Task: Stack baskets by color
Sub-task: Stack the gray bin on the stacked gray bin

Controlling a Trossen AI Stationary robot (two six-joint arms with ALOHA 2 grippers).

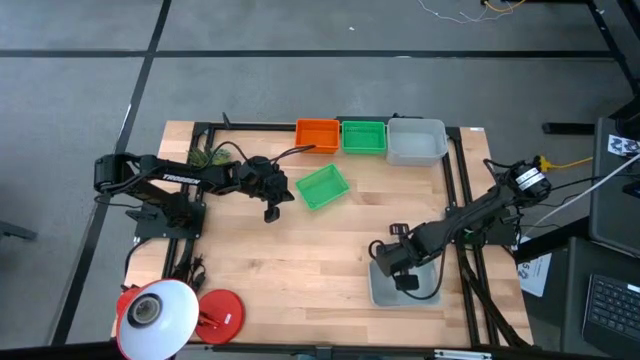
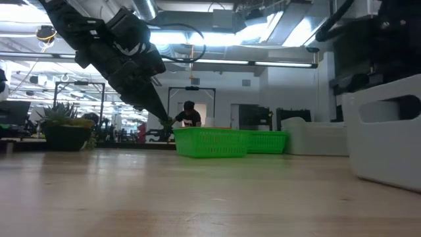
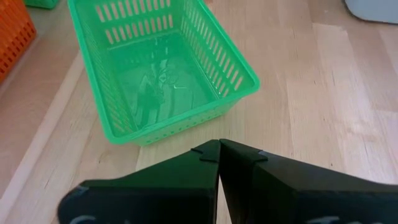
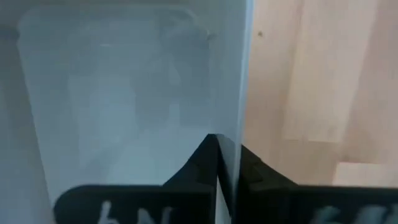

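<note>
We see our right gripper pinched shut on the rim of a grey-white basket. This basket sits near the front right of the table. One finger is inside the basket and one is outside, with the thin wall squeezed between them.

The place this basket should go is the other grey-white basket, at the right end of the row along the back edge. It lies well apart from us, nearly straight toward the back. So we think the next move is to lift and carry it that way.

Our left gripper is closed with nothing in it. It hovers just beside a loose green basket, which lies tilted near the middle. An orange basket and another green basket sit in the back row too.
</note>
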